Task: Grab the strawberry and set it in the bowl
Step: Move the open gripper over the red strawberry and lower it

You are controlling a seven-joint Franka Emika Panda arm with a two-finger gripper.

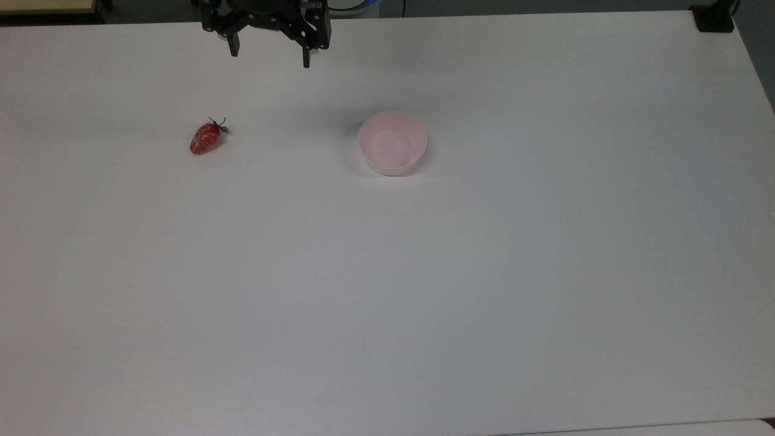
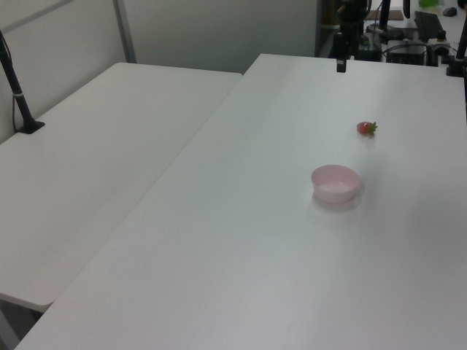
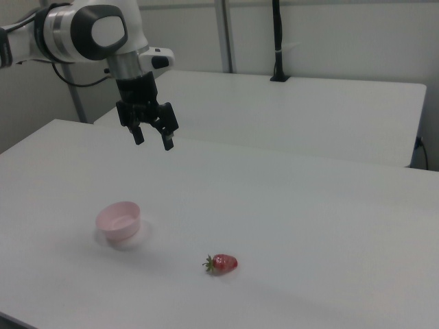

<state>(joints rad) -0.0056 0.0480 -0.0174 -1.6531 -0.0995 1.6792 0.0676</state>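
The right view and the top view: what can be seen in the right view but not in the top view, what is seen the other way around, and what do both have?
Right view: the white and grey robot arm above the gripper, and a second white table behind with a black pole.
Top view: a black object at the table's far corner, at the top view's right.
Both: the open black two-finger gripper, the small glossy red strawberry, the empty pale pink plastic bowl, and the white table.
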